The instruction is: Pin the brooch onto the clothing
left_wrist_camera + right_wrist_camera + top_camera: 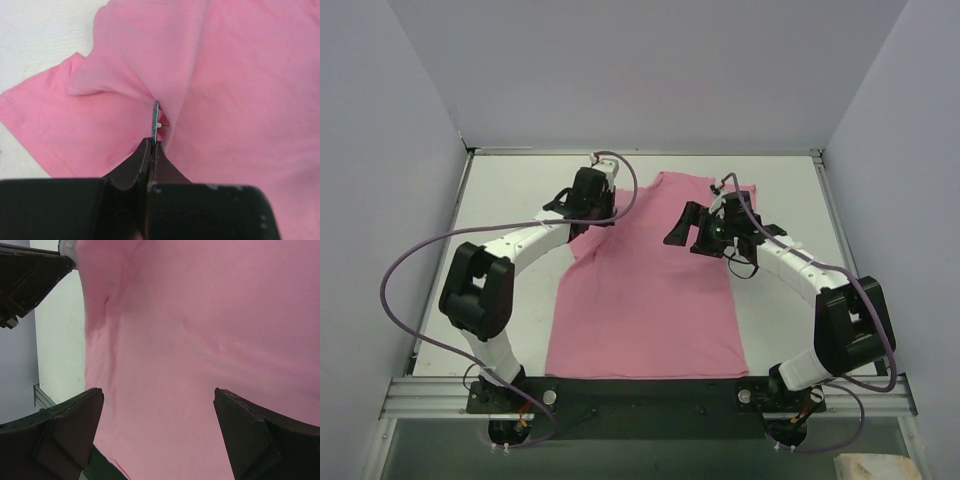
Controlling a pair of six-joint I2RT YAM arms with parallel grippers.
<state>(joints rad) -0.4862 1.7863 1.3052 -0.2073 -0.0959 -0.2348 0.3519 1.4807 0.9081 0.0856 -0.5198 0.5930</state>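
One pink shirt (650,310) lies flat. The single brooch (156,117) stands on edge against a raised fold beside the shirt's sleeve, pinched in the closed left gripper (151,146), likely so that its pin meets the cloth. The right gripper (160,395) hangs wide open and empty over the shirt's chest, probably ready to steady the fabric.

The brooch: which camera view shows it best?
The left wrist view: the brooch stands edge-on, pinched between the shut left fingers against a fold of the pink T-shirt. In the top external view the left arm hides it. The right wrist view shows only part of it.
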